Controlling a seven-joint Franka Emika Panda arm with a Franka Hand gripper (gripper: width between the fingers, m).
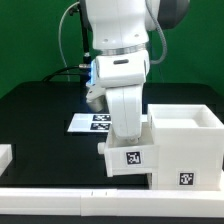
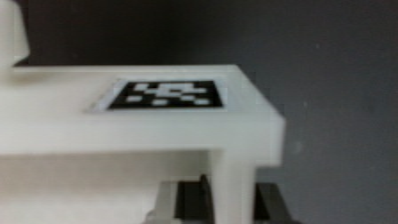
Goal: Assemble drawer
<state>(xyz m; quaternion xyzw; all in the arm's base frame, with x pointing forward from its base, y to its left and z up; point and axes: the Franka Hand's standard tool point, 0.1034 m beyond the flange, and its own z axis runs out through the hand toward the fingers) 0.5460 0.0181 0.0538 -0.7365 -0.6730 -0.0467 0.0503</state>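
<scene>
The drawer's large hollow white casing (image 1: 186, 146) stands at the exterior view's right, its open top upward and a tag on its front. Sticking out of its left side is a smaller white tray (image 1: 127, 159) with a tag on its face. My gripper (image 1: 124, 138) comes straight down onto this tray, and the hand hides the fingertips there. In the wrist view the tray (image 2: 169, 130) shows a tagged face, and one thin wall runs down between my dark fingers (image 2: 183, 203). The gripper (image 2: 226, 206) is shut on that wall.
The marker board (image 1: 88, 122) lies flat on the black table behind the arm. A long white rail (image 1: 90, 196) runs along the front edge. Another white part (image 1: 5, 157) shows at the exterior view's far left edge. Cables hang behind the arm.
</scene>
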